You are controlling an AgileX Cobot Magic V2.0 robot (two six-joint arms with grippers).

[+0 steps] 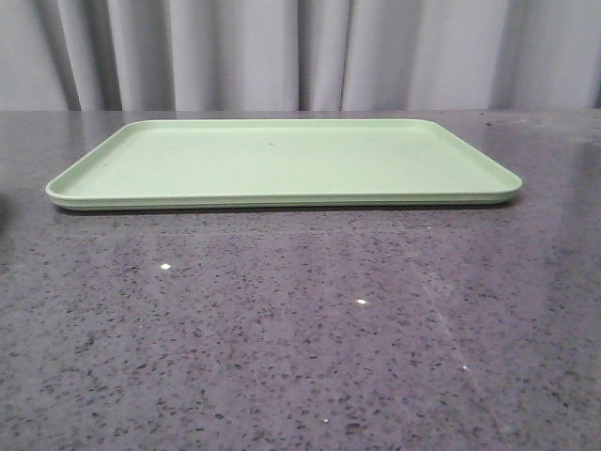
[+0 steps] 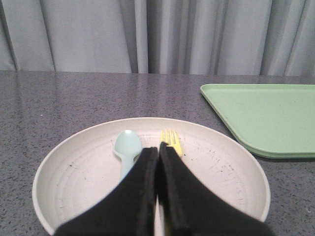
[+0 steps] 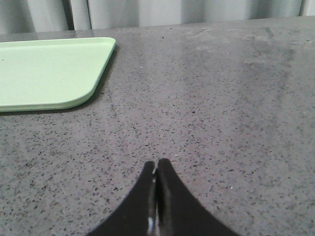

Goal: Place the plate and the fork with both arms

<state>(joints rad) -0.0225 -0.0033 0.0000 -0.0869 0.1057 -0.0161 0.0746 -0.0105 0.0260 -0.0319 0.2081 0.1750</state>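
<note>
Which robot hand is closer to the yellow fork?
Left. The left gripper hangs shut right over the plate, with the fork just past its fingertips. The right gripper is shut above bare table, no fork in its view.

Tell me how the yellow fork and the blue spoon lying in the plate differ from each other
The fork is bright yellow, while the spoon is pale blue. The fork ends in short tines; the spoon ends in a smooth rounded bowl. The spoon's head looks wider than the fork's. Both lie side by side in the plate, heads pointing the same way, their handles hidden behind the shut left gripper.
</note>
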